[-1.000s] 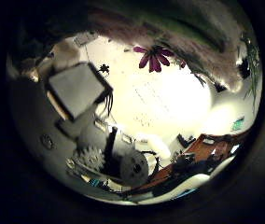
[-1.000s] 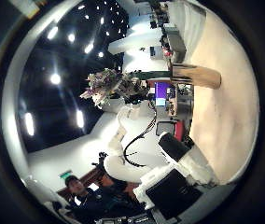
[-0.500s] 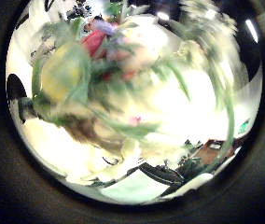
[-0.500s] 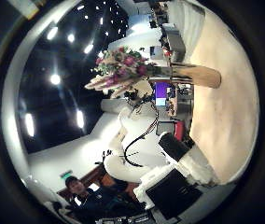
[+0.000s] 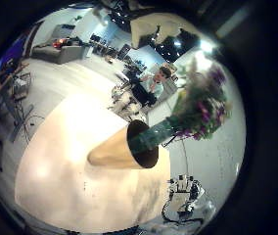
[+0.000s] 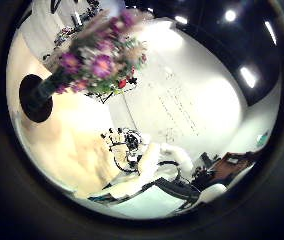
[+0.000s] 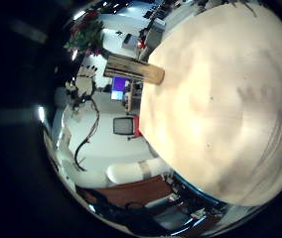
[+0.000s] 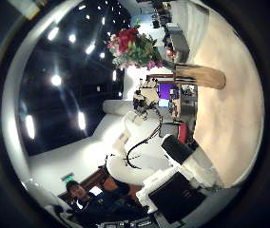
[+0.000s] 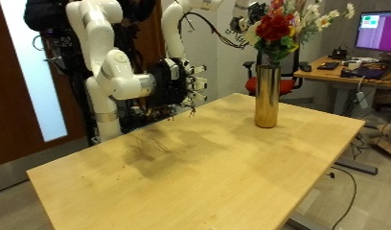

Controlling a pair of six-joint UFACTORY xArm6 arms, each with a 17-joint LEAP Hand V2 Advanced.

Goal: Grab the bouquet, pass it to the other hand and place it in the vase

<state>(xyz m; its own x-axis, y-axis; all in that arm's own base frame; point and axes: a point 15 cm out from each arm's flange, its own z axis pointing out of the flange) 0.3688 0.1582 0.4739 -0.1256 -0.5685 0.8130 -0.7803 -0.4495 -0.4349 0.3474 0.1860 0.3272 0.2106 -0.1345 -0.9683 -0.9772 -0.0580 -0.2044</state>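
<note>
The bouquet (image 9: 283,27) of red, pink and white flowers stands upright in the tall brass vase (image 9: 265,96) near the table's far edge. My left hand (image 9: 244,21) hovers just behind the blooms, partly hidden by them, holding nothing. Both left palm views show the bouquet (image 6: 102,55) and the vase (image 5: 139,145) a little way off, with no fingers around them. My right hand (image 9: 183,84) hangs by the table's far side, away from the vase, its fingers relaxed and empty. The right palm views take in the bouquet (image 8: 133,46) and the vase (image 7: 136,69) from a distance.
The light wooden table (image 9: 208,163) spreads wide in front of the vase. An office desk with a monitor (image 9: 375,34) stands behind the table. A dark door (image 9: 17,86) lies beyond the arms.
The bouquet, close against the left palm half a second ago, now stands in the vase apart from that hand. In the right thumb side view it moved over onto the vase.
</note>
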